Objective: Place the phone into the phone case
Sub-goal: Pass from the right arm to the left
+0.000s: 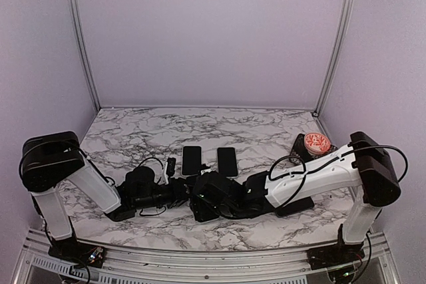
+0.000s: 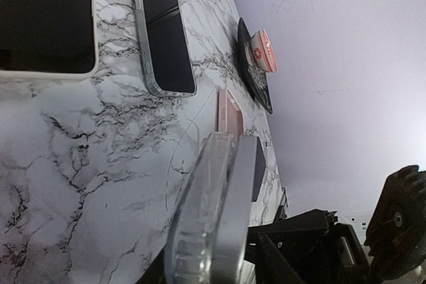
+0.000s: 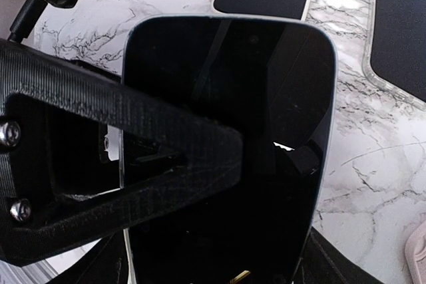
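phone [image 3: 266, 131]: glossy black slab, rounded corners, held over the marble tabletop [image 1: 266, 124] by its two long sides.
right gripper [image 1: 213, 197]: closed on the phone, one jaw on each long side.
left gripper [image 1: 174, 192]: you can't tell how wide it stands; no view shows it clearly.
case [image 2: 200, 221]: clear, ribbed rim, edge-on, just beside the phone.
risk: push crooked and a corner may catch the rim, or the slick glass may slide out.
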{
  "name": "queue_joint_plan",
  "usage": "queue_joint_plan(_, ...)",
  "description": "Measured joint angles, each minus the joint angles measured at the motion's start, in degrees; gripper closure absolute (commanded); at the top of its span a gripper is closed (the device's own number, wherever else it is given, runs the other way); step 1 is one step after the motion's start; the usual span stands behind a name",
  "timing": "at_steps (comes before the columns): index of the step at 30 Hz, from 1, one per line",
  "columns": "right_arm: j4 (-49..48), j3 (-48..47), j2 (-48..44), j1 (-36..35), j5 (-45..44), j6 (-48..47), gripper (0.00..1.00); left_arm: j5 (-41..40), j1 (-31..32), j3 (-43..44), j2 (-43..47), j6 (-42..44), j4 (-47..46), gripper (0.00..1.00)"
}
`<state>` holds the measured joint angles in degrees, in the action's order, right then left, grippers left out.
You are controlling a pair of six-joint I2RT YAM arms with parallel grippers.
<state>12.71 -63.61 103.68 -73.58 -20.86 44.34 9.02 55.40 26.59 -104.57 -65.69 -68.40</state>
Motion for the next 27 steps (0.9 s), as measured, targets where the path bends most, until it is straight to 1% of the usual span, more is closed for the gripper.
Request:
queue_joint_plan(4, 0.72, -0.61, 0.00, 0.02, -0.66, -0.85, 0.64, 0.24, -0.02, 0.46, -0.09, 0.37, -0.55, 0.89)
queue_joint_plan(6, 1.09, -0.98, 0.00, 0.13, -0.68, -0.90, 0.64, 0.68, -0.35, 0.48, -0.28, 0.68, -0.96, 0.99)
queue_joint_plan(9, 1.49, -1.07, -0.63, 0.26, -0.04, -0.66, 0.63, 1.81, -0.66, 0.57, -0.31, 1.62, -2.38, 1.00)
queue_joint_plan(12, 1.84, -1.07, -0.96, 0.26, -0.31, -0.81, 0.58, 2.14, -0.68, 0.66, -0.31, 1.84, -2.82, 1.00)
queue_joint_plan(13, 1.90, -1.07, -1.05, 0.26, -0.35, -0.83, 0.55, 2.19, -0.66, 0.66, -0.31, 1.88, -2.89, 1.00)
queue_joint_plan(14, 1.97, -1.07, -1.16, 0.26, -0.37, -0.85, 0.47, 2.29, -0.68, 0.66, -0.31, 1.97, -2.97, 1.00)
queue_joint_plan(15, 2.10, -1.07, -1.33, 0.26, -0.42, -0.87, 0.36, 2.38, -0.66, 0.68, -0.26, 2.10, -3.15, 1.00)
queue_joint_plan(16, 2.23, -1.05, -1.51, 0.26, -0.48, -0.90, 0.21, 2.47, -0.68, 0.68, -0.17, 2.32, -3.23, 1.00)
queue_joint_plan(17, 2.36, -1.05, -1.81, 0.26, -0.61, -0.94, 0.08, 2.60, -0.66, 0.70, 0.13, 2.86, -3.30, 1.00)
queue_joint_plan(18, 2.38, -1.05, -2.10, 0.26, -0.72, -1.18, 0.02, 2.78, -0.66, 0.70, 0.66, 3.63, -3.26, 1.00)
queue_joint_plan(21, 1.79, -0.42, -4.00, 0.26, -1.29, -3.17, 0.01, 3.67, -0.52, 0.87, 3.04, 7.04, -0.74, 1.00)
queue_joint_plan(24, -0.46, 2.27, -8.76, 0.26, -0.26, -6.75, 0.01, 4.90, -0.33, 2.08, 7.34, 12.66, 4.76, 1.00)
queue_joint_plan(27, -3.61, 6.93, -15.65, 0.26, 2.91, -11.26, 0.01, 6.03, -0.13, 4.02, 13.57, 19.85, 9.86, 1.00)
